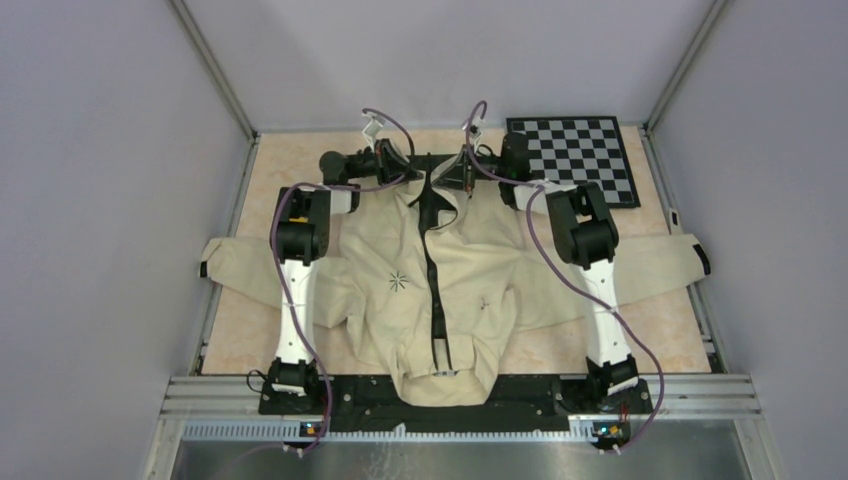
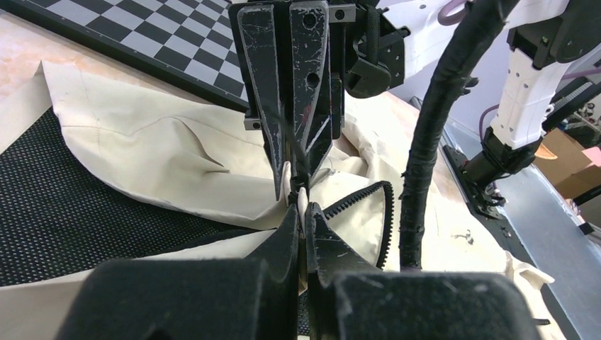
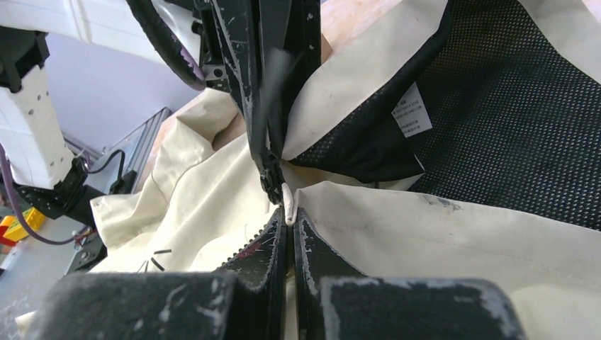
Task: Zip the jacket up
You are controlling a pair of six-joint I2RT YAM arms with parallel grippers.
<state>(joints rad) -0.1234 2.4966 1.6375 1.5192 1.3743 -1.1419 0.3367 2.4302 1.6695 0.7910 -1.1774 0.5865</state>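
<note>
The cream jacket [image 1: 400, 300] lies flat on the table, collar at the far side. Its black zipper [image 1: 433, 290] runs up the front, and the collar above it lies open. Both grippers meet tip to tip at the collar. My left gripper [image 1: 425, 178] [image 2: 303, 209] is shut on the cream jacket edge beside the zipper teeth [image 2: 386, 212]. My right gripper [image 1: 450, 180] [image 3: 287, 212] is shut on a small white tab [image 3: 286, 195] under the black zipper slider [image 3: 271, 177]. The black mesh lining [image 3: 510, 120] shows inside the collar.
A checkerboard [image 1: 575, 160] lies at the far right, partly under the right arm. The jacket sleeves spread to the left [image 1: 240, 262] and right [image 1: 660, 262] table edges. Both arms reach over the jacket. Walls enclose the table on three sides.
</note>
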